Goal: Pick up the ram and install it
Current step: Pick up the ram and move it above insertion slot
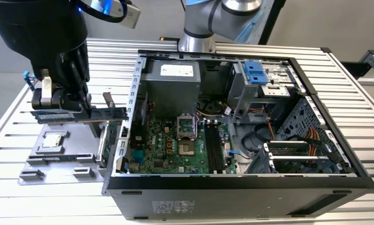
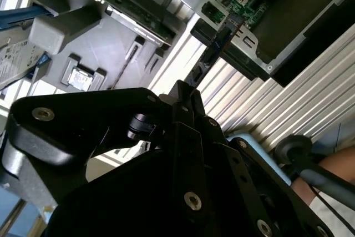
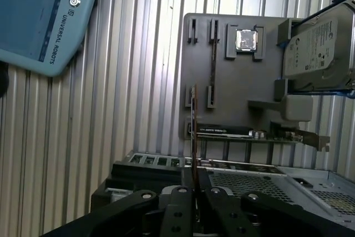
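Black gripper (image 3: pixel 194 183) clamped tight on the thin ram (image 3: pixel 193 129)

A ribbed metal table (image 1: pixel 49 197) stands before a grey backdrop (image 1: pixel 337 23).

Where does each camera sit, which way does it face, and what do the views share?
Exterior view: off the arm, high, looking down into the open case; arm and gripper show.
First wrist view: on the wrist, looking along the gripper at the tray; the gripper holds the ram.
Second wrist view: on the wrist, looking past the gripper's links at tray and case.
Shared: both wrist views see ram, tray and case.
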